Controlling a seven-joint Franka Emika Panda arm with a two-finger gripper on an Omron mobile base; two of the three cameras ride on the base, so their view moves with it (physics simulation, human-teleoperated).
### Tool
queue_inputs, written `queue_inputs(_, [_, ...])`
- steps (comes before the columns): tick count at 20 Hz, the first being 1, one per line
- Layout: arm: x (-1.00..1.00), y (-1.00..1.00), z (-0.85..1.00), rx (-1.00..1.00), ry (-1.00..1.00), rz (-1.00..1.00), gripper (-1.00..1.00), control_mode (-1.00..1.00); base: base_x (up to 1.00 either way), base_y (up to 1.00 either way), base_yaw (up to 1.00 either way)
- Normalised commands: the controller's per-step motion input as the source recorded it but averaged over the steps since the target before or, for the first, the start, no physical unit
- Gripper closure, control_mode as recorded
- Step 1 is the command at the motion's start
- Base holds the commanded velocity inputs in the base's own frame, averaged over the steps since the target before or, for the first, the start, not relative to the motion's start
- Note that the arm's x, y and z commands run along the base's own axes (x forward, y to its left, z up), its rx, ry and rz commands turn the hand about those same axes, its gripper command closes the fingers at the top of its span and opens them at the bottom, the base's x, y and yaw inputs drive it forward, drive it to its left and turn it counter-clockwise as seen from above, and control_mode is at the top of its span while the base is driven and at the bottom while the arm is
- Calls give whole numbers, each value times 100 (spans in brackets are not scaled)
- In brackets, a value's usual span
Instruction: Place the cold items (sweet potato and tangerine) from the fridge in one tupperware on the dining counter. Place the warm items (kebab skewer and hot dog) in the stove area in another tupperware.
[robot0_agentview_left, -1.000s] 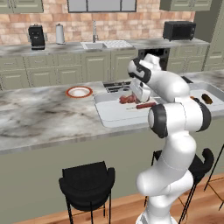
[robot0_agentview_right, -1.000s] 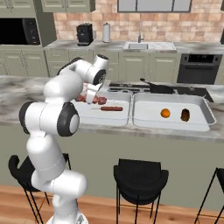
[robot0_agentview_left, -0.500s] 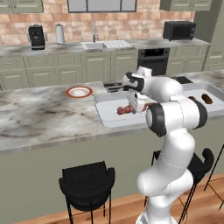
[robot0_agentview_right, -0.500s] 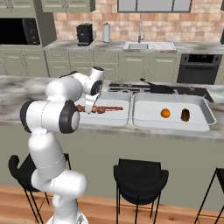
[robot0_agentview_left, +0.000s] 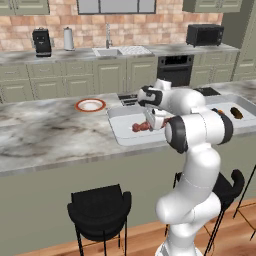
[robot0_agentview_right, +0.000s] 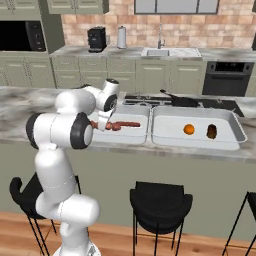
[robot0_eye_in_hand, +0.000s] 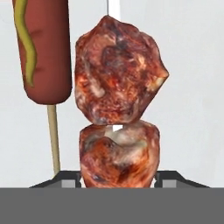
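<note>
The white arm's two-finger gripper (robot0_agentview_right: 106, 124) hung low over the near left tupperware (robot0_agentview_right: 141, 134), a wide shallow pale grey-white tray on the grey-white marbled surface (robot0_agentview_right: 30, 102). In the hand view its dark tips flanked the lowest chunk of the kebab skewer (robot0_eye_in_hand: 118, 109) — a row of reddish-brown meat pieces on a thin stick — so the gripper looked pinched on that skewer, though whether the meat already rested on the tray floor could not be told. Just beside it lay the hot dog (robot0_eye_in_hand: 43, 50), a reddish sausage with a yellow mustard line on its own stick, apparently inside the same tray.

The step in hand appeared to be setting the skewer down with the warm items. Doing it well probably meant lowering until the chunks lay flat, then spreading the fingers only enough to free the meat, so the hot dog alongside was not nudged — a straight lift afterwards seemed safest.

The tray's raised rim stood close to the gripper on the near side and toward the second tupperware (robot0_agentview_right: 235, 136), which touched or nearly touched the first and held the bright orange tangerine (robot0_agentview_right: 188, 129) and the dark brown lumpy sweet potato (robot0_agentview_right: 211, 131). Open room lay upward and over the bare marbled slab to the robot's left, where a round white plate with an orange rim (robot0_agentview_left: 90, 105) sat well apart.
</note>
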Motion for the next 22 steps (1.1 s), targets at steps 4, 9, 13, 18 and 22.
queue_inputs(4, [1,0,8,-3,3,0,-100,-100,0,0,0])
queue_inputs(9, [0,0,35,-4,4,0,-100,-100,0,0,0])
queue_inputs(13, [0,2,58,-3,2,0,-100,-100,0,0,0])
queue_inputs(18, [-60,1,70,-9,-6,1,-100,-100,0,0,0])
queue_inputs(22, [-100,0,57,-13,-26,24,-100,-100,0,0,0])
